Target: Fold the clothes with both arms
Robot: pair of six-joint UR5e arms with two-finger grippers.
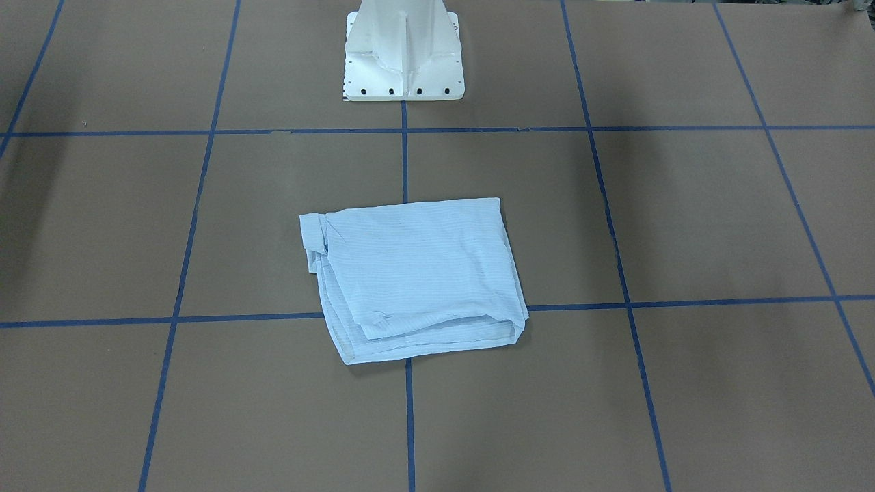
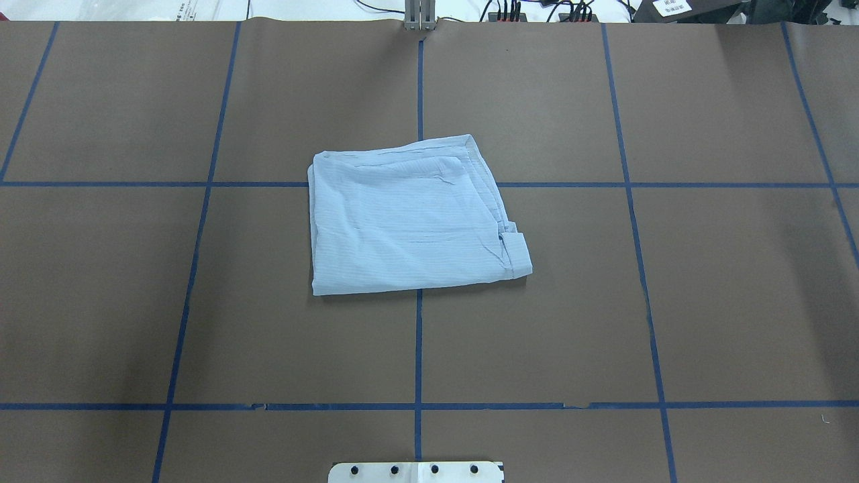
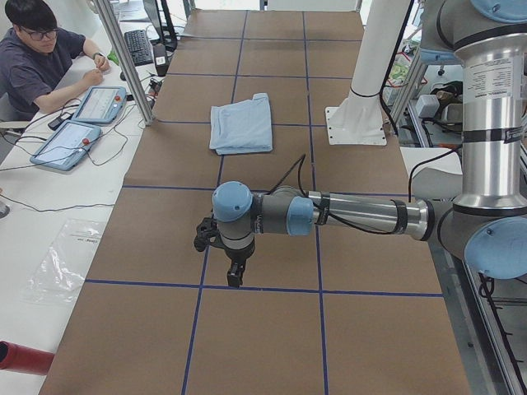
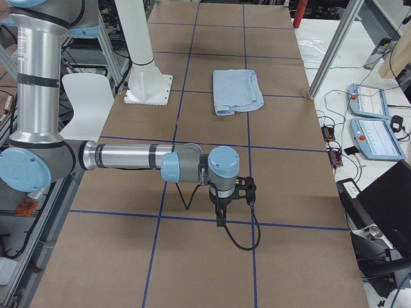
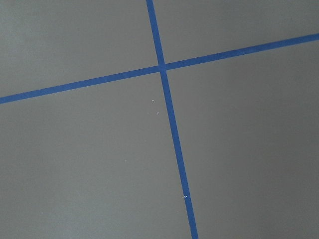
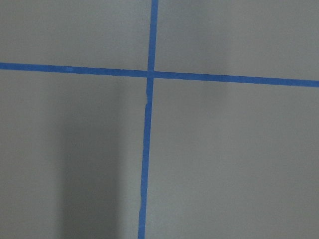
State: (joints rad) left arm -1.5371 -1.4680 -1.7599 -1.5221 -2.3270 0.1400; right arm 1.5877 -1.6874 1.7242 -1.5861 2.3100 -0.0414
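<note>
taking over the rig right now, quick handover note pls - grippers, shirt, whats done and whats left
Left gripper: hangs over bare table toward the robot's left end, well away from the shirt; cannot tell if open or shut.
Right gripper: likewise at the right end; cannot tell either.
Shirt: mid-table in a compact layered rectangle, nothing touching it.
Done: the folding looks complete.
Left: perhaps square up the uneven layer edges and the cuff-like tab at one corner.

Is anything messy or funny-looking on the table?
Only a little. The folded pale-blue striped shirt sits slightly crooked to the blue tape lines, its layers don't line up, and a small cuff-like flap pokes out at one corner.
</note>
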